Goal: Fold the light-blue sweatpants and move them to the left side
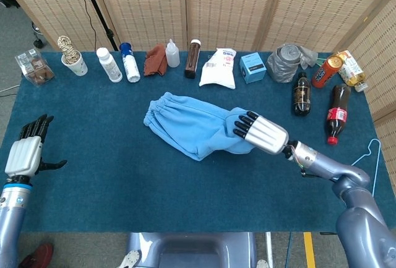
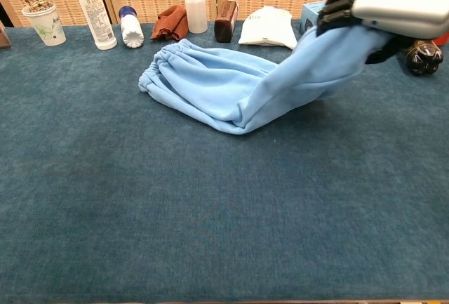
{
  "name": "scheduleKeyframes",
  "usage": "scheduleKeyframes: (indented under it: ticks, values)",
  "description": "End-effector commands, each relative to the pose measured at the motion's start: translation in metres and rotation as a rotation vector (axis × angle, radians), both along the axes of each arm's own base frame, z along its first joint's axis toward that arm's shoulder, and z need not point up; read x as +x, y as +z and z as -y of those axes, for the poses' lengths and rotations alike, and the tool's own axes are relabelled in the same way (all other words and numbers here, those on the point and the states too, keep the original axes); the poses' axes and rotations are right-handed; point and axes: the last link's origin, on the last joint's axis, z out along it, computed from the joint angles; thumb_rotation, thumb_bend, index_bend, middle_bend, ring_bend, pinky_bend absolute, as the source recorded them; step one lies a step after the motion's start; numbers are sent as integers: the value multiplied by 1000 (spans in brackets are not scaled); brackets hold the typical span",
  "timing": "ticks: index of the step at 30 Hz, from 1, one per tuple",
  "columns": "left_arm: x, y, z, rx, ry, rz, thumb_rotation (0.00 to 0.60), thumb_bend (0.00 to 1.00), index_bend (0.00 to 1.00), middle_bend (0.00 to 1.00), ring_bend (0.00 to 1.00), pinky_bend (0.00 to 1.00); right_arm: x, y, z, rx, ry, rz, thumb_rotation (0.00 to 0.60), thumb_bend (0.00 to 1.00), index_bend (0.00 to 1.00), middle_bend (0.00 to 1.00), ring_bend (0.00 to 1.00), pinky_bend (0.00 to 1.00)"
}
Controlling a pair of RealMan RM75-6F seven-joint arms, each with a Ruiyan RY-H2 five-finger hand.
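**Back-edge clutter and right-side bottles on the blue table**

Table [image 1: 124, 200] covered in dark teal cloth. Along the 12 o'clock edge, left to right: clear plastic box [image 1: 34, 67] with brown contents, paper cup [image 1: 75, 64] stuffed with coiled rope, white bottle [image 1: 109, 65], blue-capped white bottle [image 1: 129, 62] leaning, crumpled rust-brown cloth [image 1: 155, 59], white squeeze bottle [image 1: 172, 54], dark brown bottle [image 1: 193, 59], white pouch [image 1: 219, 68], small light-blue box [image 1: 252, 67], grey plastic wad [image 1: 289, 60]. Toward 2 o'clock: orange bottle [image 1: 327, 70], yellow-labelled bottle [image 1: 351, 69], two dark soda bottles [image 1: 301, 94] [image 1: 336, 113] lying flat. At 4 o'clock, light-blue wire hanger [image 1: 369, 156] on the table near its edge. Wicker screens [image 1: 235, 2] behind.
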Motion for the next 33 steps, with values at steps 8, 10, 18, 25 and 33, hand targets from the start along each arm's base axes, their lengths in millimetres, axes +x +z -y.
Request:
scheduleKeyframes:
  ticks: [8, 10, 18, 25, 33]
  values:
    - [-5, 2, -3, 0, 17, 7, 600, 0, 0, 0, 0, 0, 67, -44, 37, -13, -76, 54, 600, 849, 569, 390, 349, 509]
    - [-5, 2, -4, -5, 18, 8, 600, 0, 0, 0, 0, 0, 74, -51, 43, -20, -107, 51, 600, 849, 569, 390, 348, 509]
    - [-8, 2, -7, -2, 37, 7, 600, 0, 0, 0, 0, 0, 105, -72, 59, -36, -265, 198, 600, 846, 578, 403, 355, 510]
    - [-9, 2, -6, 0, 41, 8, 600, 0, 0, 0, 0, 0, 122, -87, 55, -26, -309, 315, 600, 681, 557, 396, 345, 493]
    - [-9, 2, -6, -1, 41, 13, 600, 0, 0, 0, 0, 0, 125, -101, 55, -23, -417, 356, 600, 0, 0, 0, 0, 4]
